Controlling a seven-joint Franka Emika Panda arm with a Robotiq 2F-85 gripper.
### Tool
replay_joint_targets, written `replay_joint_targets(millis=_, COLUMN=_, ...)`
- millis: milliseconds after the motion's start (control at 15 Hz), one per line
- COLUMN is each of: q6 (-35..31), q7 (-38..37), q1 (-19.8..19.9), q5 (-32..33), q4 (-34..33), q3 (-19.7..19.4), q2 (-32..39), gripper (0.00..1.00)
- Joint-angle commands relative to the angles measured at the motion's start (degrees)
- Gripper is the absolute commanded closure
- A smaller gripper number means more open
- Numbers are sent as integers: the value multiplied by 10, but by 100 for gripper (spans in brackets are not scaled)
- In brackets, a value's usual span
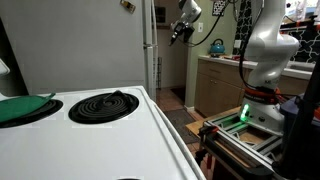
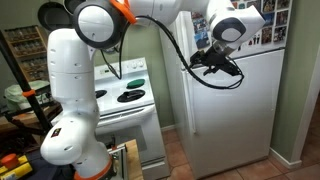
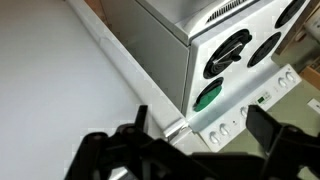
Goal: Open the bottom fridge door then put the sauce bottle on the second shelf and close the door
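Pale grey-white panel: the bottom fridge door (image 2: 235,115), tall and upright, shut flush against the fridge body in an exterior view.
Door's place: just beside the stove (image 2: 125,95), directly below a shorter upper door (image 2: 262,25) that has small pictures stuck to it.
Gripper (image 2: 205,64): black, on the end of the arm, hovering close in front of the upper part of the bottom fridge door, near the edge on the stove side. Whether it touches the door cannot be told.
Jaws: spread wide apart with nothing between them. In the wrist view two dark fingers (image 3: 268,130) rise from the bottom edge, framing the corner of the fridge with the stove beyond.
Arm (image 2: 75,70): white with orange rings at the joints. It rises from a base beside the stove and reaches across at the top towards the fridge.
Stove top: white, with black coil burners. A flat green object (image 1: 25,105) lies on one burner.
Worktop (image 1: 210,58): pale, over wooden cabinets, seen past the fridge in an exterior view. A teal-blue kettle (image 1: 217,46) stands on it.
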State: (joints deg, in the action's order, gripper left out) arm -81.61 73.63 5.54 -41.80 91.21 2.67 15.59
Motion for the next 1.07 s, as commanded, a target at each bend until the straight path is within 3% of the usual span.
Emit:
replay_joint_targets(millis=0, q6=-12, q7=77, q1=-9, q5=19, q4=21, q3=0, q2=-6, gripper=0)
replay_joint_targets(millis=333, q6=-5, q7=105, q1=-5, q5=23, q4=26, q3=-8, q2=-23, gripper=0)
replay_joint_targets(millis=1000, q6=-38, q7=159, q1=9, q5=71, q4=28, q3=-48, q2=-122, gripper=0)
